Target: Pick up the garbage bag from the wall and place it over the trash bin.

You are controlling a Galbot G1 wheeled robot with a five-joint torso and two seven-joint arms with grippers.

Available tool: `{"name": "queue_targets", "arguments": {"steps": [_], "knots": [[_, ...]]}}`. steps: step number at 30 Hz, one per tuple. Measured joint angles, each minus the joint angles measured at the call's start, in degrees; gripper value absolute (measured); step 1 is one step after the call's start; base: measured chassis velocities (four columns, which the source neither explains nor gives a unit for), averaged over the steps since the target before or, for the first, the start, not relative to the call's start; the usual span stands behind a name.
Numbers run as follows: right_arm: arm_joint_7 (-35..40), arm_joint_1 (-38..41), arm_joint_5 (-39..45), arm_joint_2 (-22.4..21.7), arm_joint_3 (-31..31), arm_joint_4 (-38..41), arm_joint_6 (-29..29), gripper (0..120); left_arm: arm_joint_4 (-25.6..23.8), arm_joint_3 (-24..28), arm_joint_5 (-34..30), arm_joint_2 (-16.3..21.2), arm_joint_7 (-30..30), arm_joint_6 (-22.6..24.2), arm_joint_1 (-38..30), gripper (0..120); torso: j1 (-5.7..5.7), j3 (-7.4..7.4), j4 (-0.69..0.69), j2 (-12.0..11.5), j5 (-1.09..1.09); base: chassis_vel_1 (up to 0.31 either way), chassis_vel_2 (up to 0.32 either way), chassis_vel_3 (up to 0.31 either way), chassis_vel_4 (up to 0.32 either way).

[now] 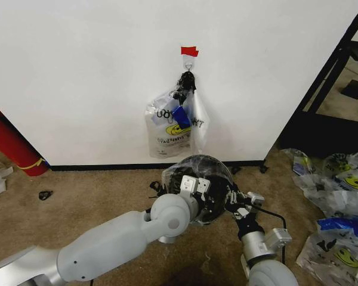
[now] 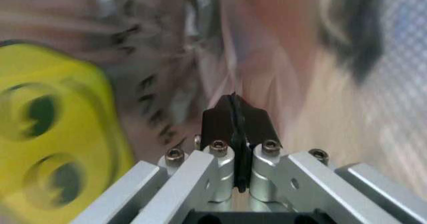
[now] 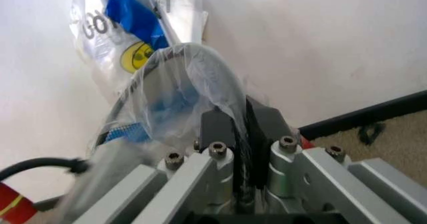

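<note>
A test room: bare white wall (image 1: 77, 77), brown carpet (image 1: 95, 196), black shelving (image 1: 340, 65)

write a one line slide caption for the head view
Both grippers, left and right, hold a garbage bag stretched over the trash bin below the wall's hanging bag bunch.

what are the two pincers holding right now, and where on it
Both hold the thin see-through plastic garbage bag stretched over the round black wire-mesh trash bin. The left pincer is shut on its film down inside the bin's mouth, and the right pincer is shut on its film at the bin's rim.
</note>
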Motion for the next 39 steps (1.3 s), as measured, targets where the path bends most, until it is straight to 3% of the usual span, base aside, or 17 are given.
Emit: {"name": "queue_targets", "arguments": {"steps": [8,17,31,36,39], "knots": [[0.1,-0.5,0.4,0.0,-0.6,1.0,0.0,1,3.7,0.4,0.1,-3.0,0.7,-0.2,-0.1,0,0.00,0.00,0.00,0.0,0.00,0.000,0.000,0.000,0.000],[0.2,-0.2,0.7,0.1,-0.4,0.7,-0.1,1,2.9,-0.2,0.3,-3.1,1.3,-1.2,-0.2,0,0.00,0.00,0.00,0.0,0.00,0.000,0.000,0.000,0.000],[0.5,2.3,6.2,1.3,1.8,-1.1,-0.1,1,-8.2,-7.4,5.4,6.7,3.9,-1.1,2.5,1,0.00,0.00,0.00,0.0,-0.02,0.000,0.000,0.000,0.000],[0.3,3.7,18.3,2.9,4.0,-3.7,-0.1,1,-17.5,-17.7,8.5,12.6,7.8,-2.3,11.0,23,0.00,0.00,0.00,0.0,-0.02,0.000,0.000,0.000,0.000],[-0.5,4.1,22.0,3.2,4.6,-4.6,-0.1,1,-20.2,-22.2,11.0,14.2,9.6,-3.4,14.8,29,0.00,0.00,0.00,0.0,-0.02,0.000,0.000,0.000,0.000]]}}
